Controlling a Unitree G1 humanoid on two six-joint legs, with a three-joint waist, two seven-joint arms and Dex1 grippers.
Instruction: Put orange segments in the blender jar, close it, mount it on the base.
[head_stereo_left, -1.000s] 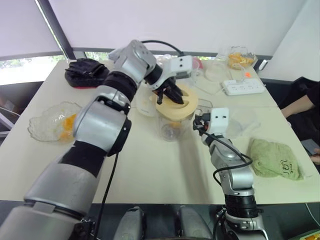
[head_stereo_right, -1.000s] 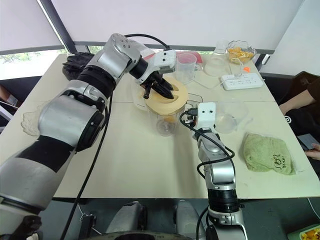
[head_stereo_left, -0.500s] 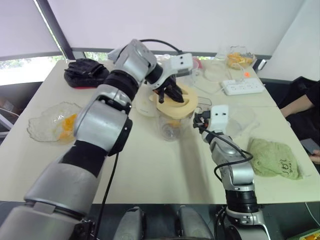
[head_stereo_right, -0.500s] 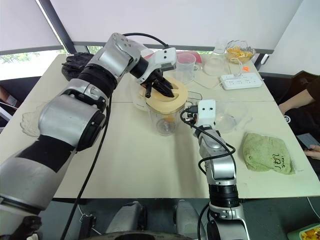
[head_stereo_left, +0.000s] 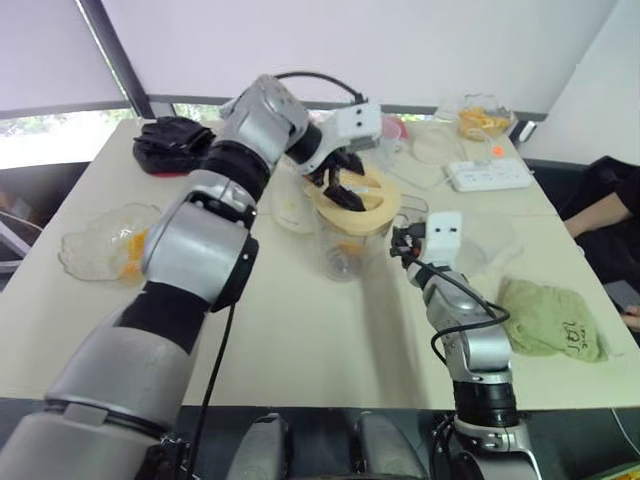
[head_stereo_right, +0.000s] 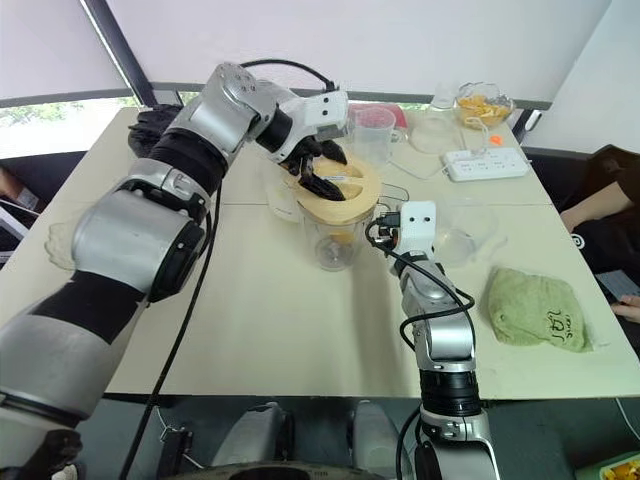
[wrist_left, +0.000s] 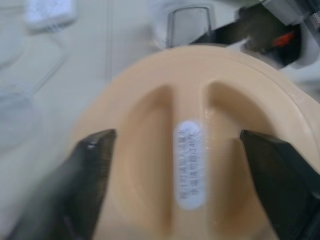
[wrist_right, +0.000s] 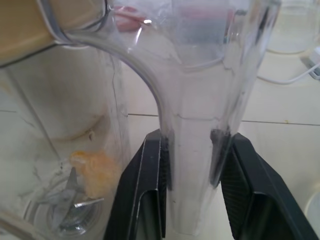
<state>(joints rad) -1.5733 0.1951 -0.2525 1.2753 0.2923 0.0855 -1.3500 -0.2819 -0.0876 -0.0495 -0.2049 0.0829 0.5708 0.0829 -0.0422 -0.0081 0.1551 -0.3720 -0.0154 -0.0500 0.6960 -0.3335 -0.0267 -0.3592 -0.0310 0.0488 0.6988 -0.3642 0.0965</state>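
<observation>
Head views: jar (head_stereo_right: 335, 235) at frame centre, lid (head_stereo_right: 340, 195) on its mouth; left gripper (head_stereo_right: 318, 170) spread above the lid.

Left wrist: fingers (wrist_left: 87, 170) open over the lid; press it level.

Right wrist: right gripper (wrist_right: 192, 165) pinches the handle (wrist_right: 195, 165); segment (wrist_right: 92, 167) by the blade; hold steady.

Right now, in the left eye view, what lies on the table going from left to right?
Glass dish with orange scraps → blender jar with its lid on → right gripper on the jar's handle → green cloth.

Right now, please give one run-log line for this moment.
left claw: open over lid | right claw: shut on blender jar handle | orange segment: inside jar
</observation>
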